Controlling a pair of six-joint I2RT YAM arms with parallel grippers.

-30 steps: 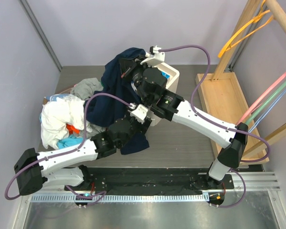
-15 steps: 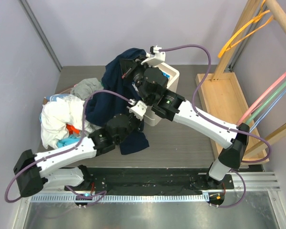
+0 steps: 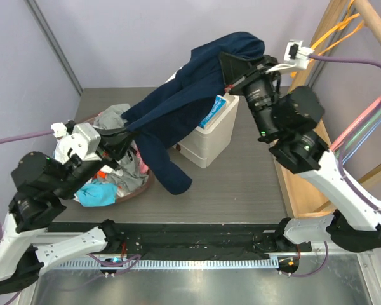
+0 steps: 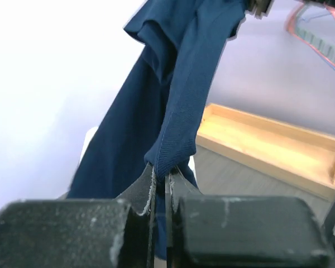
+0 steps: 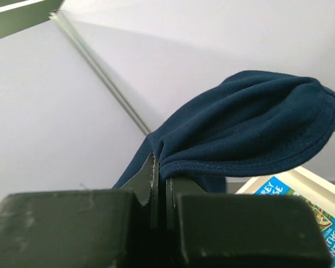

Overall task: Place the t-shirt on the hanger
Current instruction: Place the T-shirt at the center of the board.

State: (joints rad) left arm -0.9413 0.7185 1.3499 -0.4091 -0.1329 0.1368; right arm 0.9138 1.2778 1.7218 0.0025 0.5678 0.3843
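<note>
- Left gripper [image 3: 126,130] clamped tight on a folded hem of the t-shirt [image 3: 178,108]; left wrist view shows navy cloth pinched between the closed fingers.
- Right gripper [image 3: 227,65] likewise squeezed together on another stitched edge of the same shirt, raised high near the back wall.
- T-shirt stretched in the air between the two grippers, running diagonally from lower left to upper right, passing over the white box [image 3: 211,140].
- Loose end drooping toward the table [image 3: 247,184] just left of the box; contact with the table unclear.
- Hanger [image 3: 335,30] up on the wooden rack [image 3: 376,18] at upper right, apart from the shirt.
- Heap of mixed clothes [image 3: 111,178] at left, below the left gripper.
</note>
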